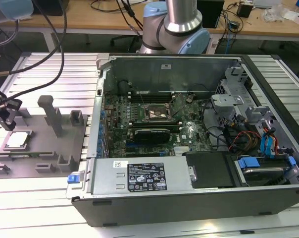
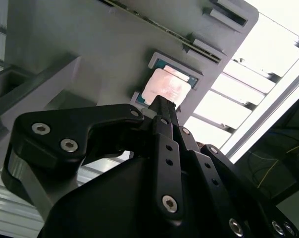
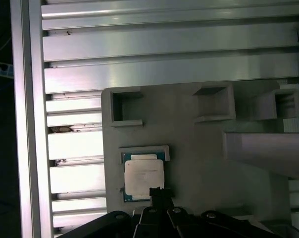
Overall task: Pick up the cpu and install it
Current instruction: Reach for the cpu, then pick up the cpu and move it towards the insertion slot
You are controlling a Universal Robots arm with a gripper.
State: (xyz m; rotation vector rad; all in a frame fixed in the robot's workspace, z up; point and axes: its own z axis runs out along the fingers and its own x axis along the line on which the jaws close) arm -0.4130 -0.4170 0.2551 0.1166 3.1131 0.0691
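In the exterior view you see the black gripper (image 1: 7, 123) hanging at the exterior view's far left, just above the grey plastic plate with upright posts (image 1: 45, 148). The cpu (image 1: 17, 140), a small flat chip with a pale silvery metal top, lies in a shallow pocket on that plate, right under the gripper. It lies flat with its shiny side up. Well apart from it, toward the exterior view's right, stands the big dark open computer case (image 1: 189, 208), and the dark square socket with a metal rim (image 1: 157, 113) sits on the green board inside. Plate and case rest on the ribbed silver metal table (image 1: 35, 208). In the second wrist view the gripper (image 2: 164, 101) points its narrow tip at the cpu (image 2: 167, 89), close to one edge of it, with the plate (image 2: 65, 39) all around. In the first wrist view the cpu (image 3: 143, 177) sits straight, its sides in line with the plate's (image 3: 199, 148) edges. Its long sides run up and down in that view. The gripper (image 3: 158, 192) covers a bit of one edge, but does not touch it. The gripper is shut, and the chip is not lifted.
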